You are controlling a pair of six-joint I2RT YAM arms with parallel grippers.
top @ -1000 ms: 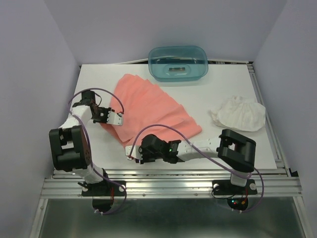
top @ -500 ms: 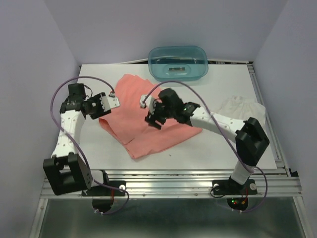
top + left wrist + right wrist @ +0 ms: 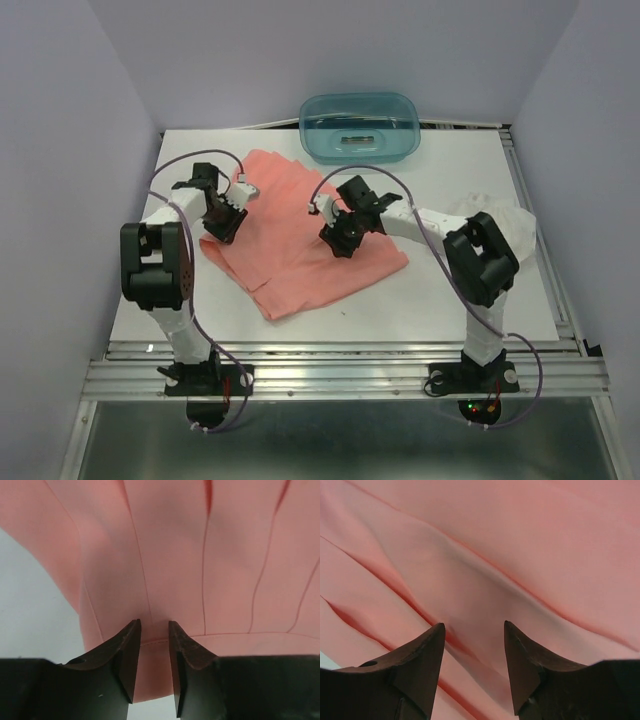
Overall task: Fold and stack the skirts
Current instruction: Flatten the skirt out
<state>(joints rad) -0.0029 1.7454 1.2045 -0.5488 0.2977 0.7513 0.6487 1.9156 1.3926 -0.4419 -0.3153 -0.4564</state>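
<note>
The job looks roughly a third done, at a guess. The salmon-pink skirt (image 3: pixel 290 255) lies flat on the table (image 3: pixel 420 300) in a compact shape that seems doubled over once. A layered edge shows along its near-left side, but it probably needs at least 1 more fold. The white skirt (image 3: pixel 518 228) is an unfolded heap, and the 2 skirts are not stacked. The left claw (image 3: pixel 226 214) sits low at the pink skirt's left border. In its wrist view the jaws are slightly parted with no cloth pinched between them, so I read it as released. A seamed edge of the skirt runs right under its tips, most of the cloth spreads ahead of it, and bare table shows off to its left. The right claw (image 3: pixel 340 238) hangs over the middle of the same skirt with its jaws spread wider and holding nothing. Rumpled pink folds fill everything beneath and ahead of its tips. The white skirt lies well away from both claws, back along the right arm and partly hidden by its elbow.
</note>
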